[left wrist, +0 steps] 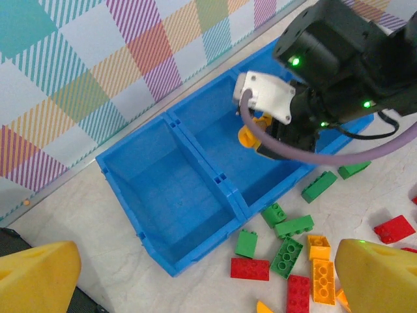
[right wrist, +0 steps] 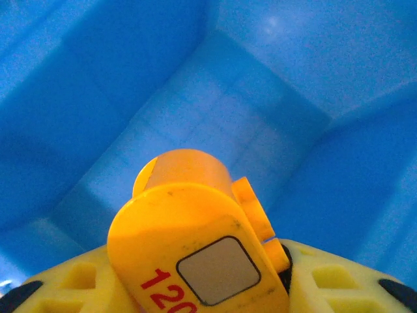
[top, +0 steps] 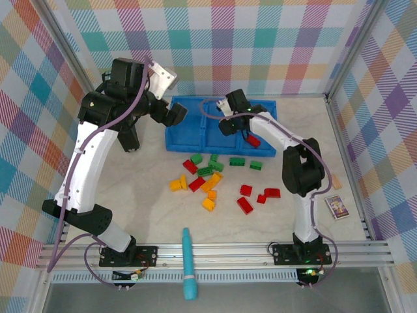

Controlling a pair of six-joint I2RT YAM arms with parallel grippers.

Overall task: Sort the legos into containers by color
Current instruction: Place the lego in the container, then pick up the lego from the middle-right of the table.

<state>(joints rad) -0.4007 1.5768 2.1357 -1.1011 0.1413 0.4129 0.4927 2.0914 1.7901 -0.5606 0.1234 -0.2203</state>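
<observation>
My right gripper (top: pixel 229 125) (right wrist: pixel 195 261) is shut on a yellow-orange lego (right wrist: pixel 189 215) (left wrist: pixel 250 135) with a grey sticker and red digits, held above the middle compartment of the blue tray (top: pixel 172 142) (left wrist: pixel 195 257). A red lego (top: pixel 253 139) sits at the right compartment's front wall. The left compartment (left wrist: pixel 172 189) is bare. My left gripper (top: pixel 176 115) (left wrist: pixel 202 267) hangs open over the tray's left front corner, holding nothing. Loose legos lie on the table in front of the tray: green (top: pixel 210 166) (left wrist: pixel 293 227), red (top: pixel 245 205) (left wrist: pixel 250 268), yellow-orange (top: pixel 210 182) (left wrist: pixel 324 280).
A teal tool (top: pixel 189 261) lies at the near table edge between the arm bases. A small card (top: pixel 337 206) and a tan block (top: pixel 337 182) sit at the right. Plaid walls close in the back and both sides.
</observation>
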